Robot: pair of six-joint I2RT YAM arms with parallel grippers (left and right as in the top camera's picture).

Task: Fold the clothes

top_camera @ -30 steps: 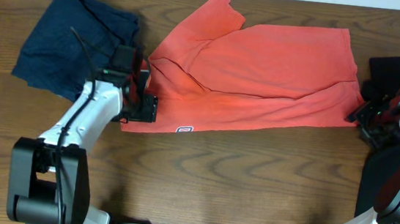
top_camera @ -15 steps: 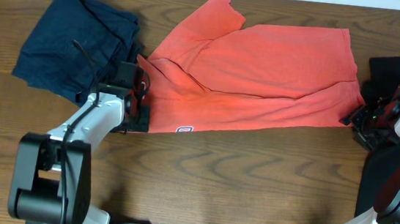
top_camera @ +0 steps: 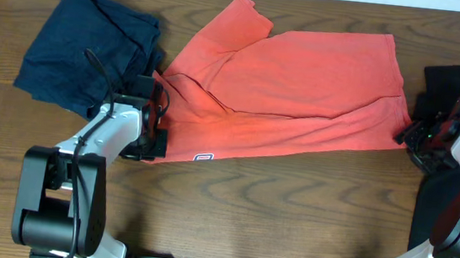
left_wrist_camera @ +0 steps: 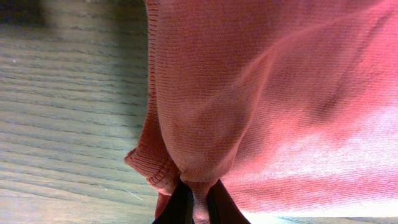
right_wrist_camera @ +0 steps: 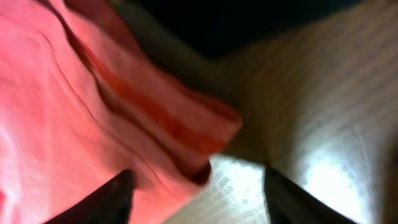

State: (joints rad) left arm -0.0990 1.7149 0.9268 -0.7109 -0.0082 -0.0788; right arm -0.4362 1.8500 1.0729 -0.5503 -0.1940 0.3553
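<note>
the left jaws are pressed together on a pinch of the shirt (left_wrist_camera: 261,93) at its near-left hem, with a small fold of coral knit caught between the tips. the right jaws stand apart, straddling the shirt's near-right corner without gripping it. the shirt lies spread across the middle of the tabletop (top_camera: 290,211), rumpled toward the far left, its label (top_camera: 203,156) at the near edge. a navy garment (top_camera: 85,47) lies bunched at the far left, near the left jaws. a black one (top_camera: 459,79) sits at the right edge, just beyond the right jaws. the step in hand looks like taking both near corners ahead of a fold. next, i judge, the right jaws need to close on their corner. then both arms would pull the near edge nearer to spread the shirt flat, keeping the cloth taut so it does not bunch.
</note>
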